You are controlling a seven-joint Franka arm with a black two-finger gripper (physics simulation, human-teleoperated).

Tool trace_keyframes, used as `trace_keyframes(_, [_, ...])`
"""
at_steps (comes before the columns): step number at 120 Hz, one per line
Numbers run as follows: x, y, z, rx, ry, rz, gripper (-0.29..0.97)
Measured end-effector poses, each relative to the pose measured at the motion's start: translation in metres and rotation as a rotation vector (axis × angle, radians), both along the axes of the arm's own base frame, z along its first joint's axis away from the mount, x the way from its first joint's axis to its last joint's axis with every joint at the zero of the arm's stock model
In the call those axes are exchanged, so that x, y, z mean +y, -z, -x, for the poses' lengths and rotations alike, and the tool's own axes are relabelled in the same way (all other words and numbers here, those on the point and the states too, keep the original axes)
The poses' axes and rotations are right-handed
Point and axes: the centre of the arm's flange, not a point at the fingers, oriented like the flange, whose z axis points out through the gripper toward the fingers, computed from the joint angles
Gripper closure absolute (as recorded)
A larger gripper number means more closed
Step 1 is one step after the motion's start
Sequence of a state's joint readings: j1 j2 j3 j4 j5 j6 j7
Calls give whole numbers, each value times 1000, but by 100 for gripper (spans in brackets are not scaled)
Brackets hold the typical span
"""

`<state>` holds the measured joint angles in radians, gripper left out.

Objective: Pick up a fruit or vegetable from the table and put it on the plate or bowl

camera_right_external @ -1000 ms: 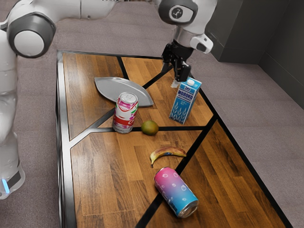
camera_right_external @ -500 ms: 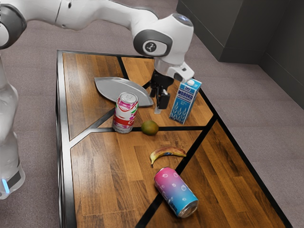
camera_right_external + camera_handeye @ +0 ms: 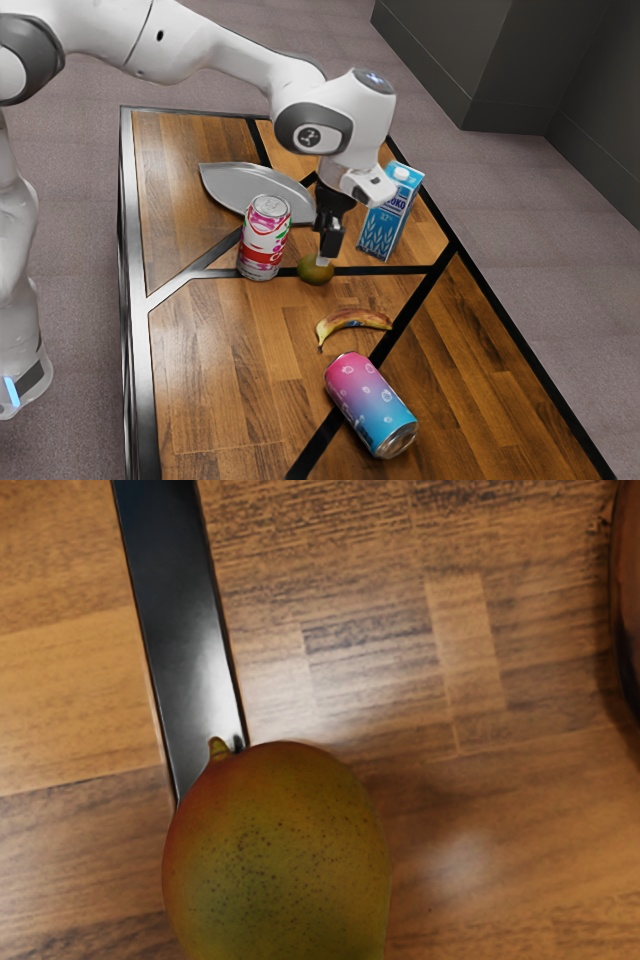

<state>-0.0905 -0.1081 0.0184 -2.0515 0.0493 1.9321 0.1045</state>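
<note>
Your gripper [image 3: 325, 257] hangs right above the mango [image 3: 315, 269], which lies on the table [image 3: 200, 330] beside the upright can [image 3: 264, 237], though you cannot tell whether it's open or closed.

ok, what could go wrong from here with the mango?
The mango is rounded, so it may roll or slip during the grasp by the hand right over it. The upright red can stands close beside the mango, on the plate's side, so the carry across could knock it over.
</note>
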Motion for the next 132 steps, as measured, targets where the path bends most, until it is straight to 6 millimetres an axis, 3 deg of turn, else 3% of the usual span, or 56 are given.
trace_keyframes(25, [0, 24, -7, 6, 32, 2, 0])
trace_keyframes(124, [4, 61, -14, 29, 82, 4, 0])
trace_keyframes(132, [5, 63, -14, 32, 83, 4, 7])
